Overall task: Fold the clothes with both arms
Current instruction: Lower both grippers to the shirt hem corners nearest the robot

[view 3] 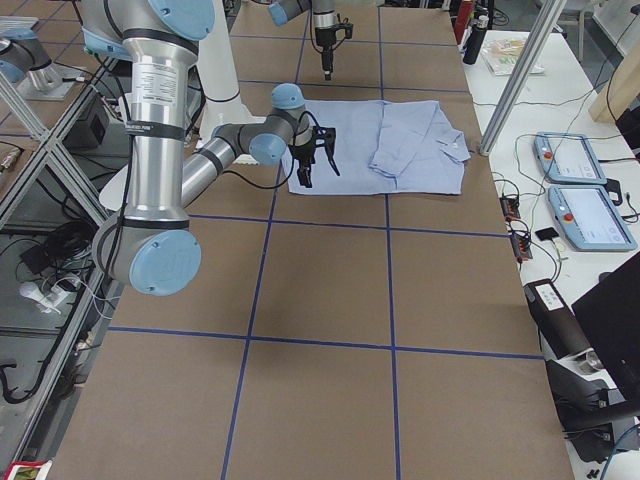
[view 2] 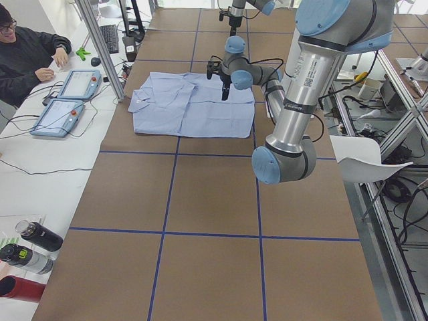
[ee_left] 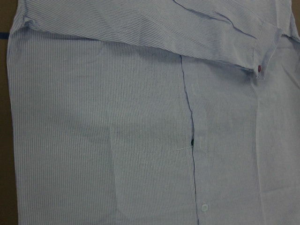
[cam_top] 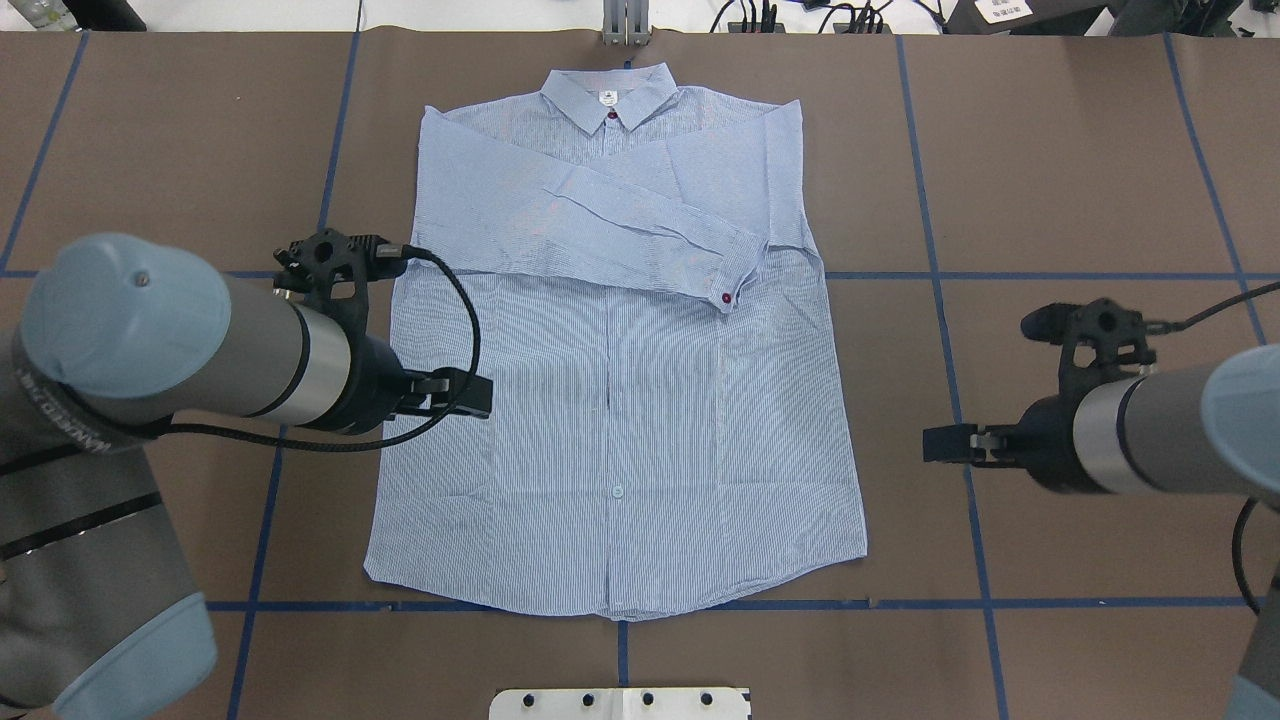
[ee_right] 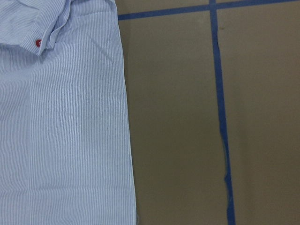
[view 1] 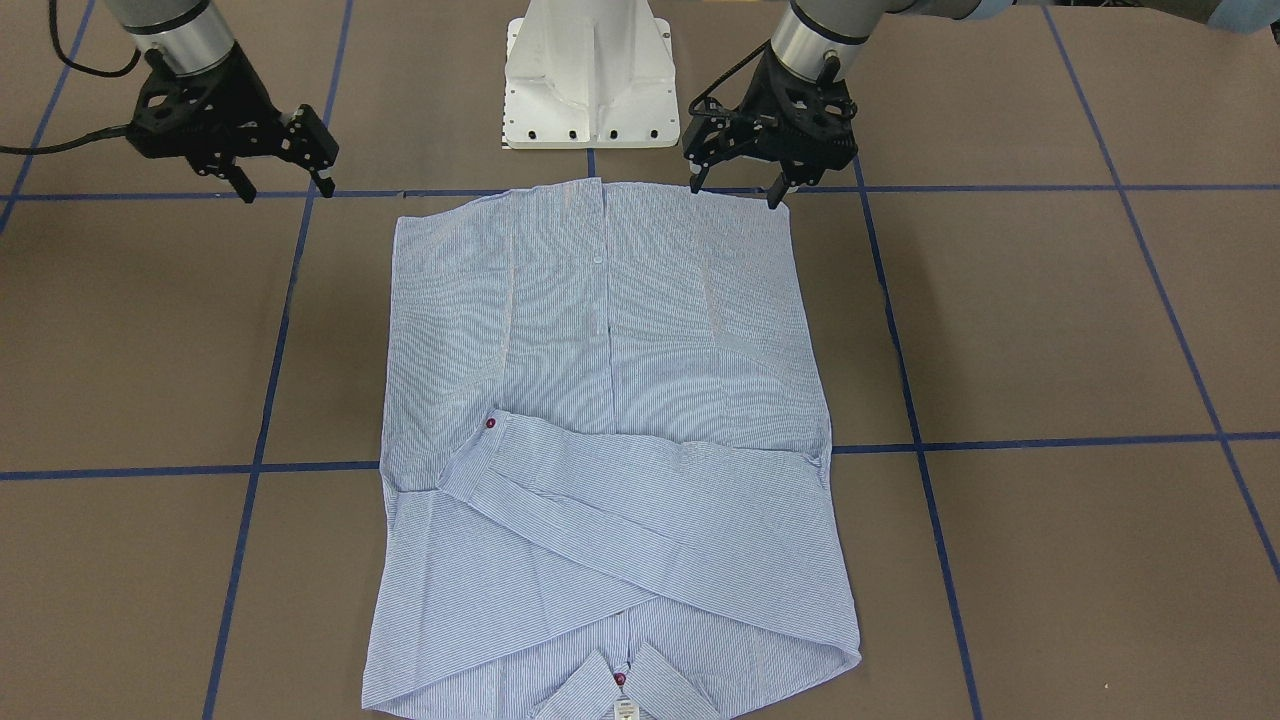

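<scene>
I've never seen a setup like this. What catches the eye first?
A striped blue shirt lies flat on the table, sleeves folded across its chest, collar away from the robot. Two open black grippers hang above: the left gripper over the shirt's edge, the right gripper over bare tabletop beside it.

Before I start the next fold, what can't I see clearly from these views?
- Left gripper, right gripper: jaws hidden under their own wrists overhead.
- Label: print too small overhead; cut by the front view's bottom edge.
- Left gripper's gap above the shirt: unclear in every view.
</scene>
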You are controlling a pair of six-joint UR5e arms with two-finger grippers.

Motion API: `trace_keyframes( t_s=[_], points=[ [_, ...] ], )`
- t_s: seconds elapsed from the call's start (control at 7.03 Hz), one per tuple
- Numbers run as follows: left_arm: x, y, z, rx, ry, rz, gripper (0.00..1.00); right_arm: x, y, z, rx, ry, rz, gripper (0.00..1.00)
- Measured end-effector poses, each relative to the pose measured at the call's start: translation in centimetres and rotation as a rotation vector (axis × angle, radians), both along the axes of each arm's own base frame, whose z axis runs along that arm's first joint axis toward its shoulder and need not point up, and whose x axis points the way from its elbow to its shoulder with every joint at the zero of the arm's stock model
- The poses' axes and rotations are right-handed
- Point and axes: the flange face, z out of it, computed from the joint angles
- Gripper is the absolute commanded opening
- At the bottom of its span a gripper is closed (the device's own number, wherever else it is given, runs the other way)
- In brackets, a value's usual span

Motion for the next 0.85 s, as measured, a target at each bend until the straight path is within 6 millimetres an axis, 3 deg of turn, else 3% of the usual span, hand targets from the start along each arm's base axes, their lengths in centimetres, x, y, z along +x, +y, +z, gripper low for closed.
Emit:
trace_keyframes(
  t_s=[0.28, 0.43, 0.85],
  points=[
    [0.6, 4.4, 4.1, -0.017, -0.044, -0.013, 1.0, -3.5, 4.8, 0.2, 0.008, 0.023, 0.022, 1.0],
    [1.3, 6.2, 6.1, -0.03, -0.06, -0.018, 1.0, -4.2, 5.9, 0.3, 0.013, 0.027, 0.028, 1.0],
    [4.5, 7.2, 11.6, -0.064, -0.155, -0.011, 0.99, -4.7, 6.6, 0.5, 0.02, 0.034, 0.034, 1.0]
  ],
)
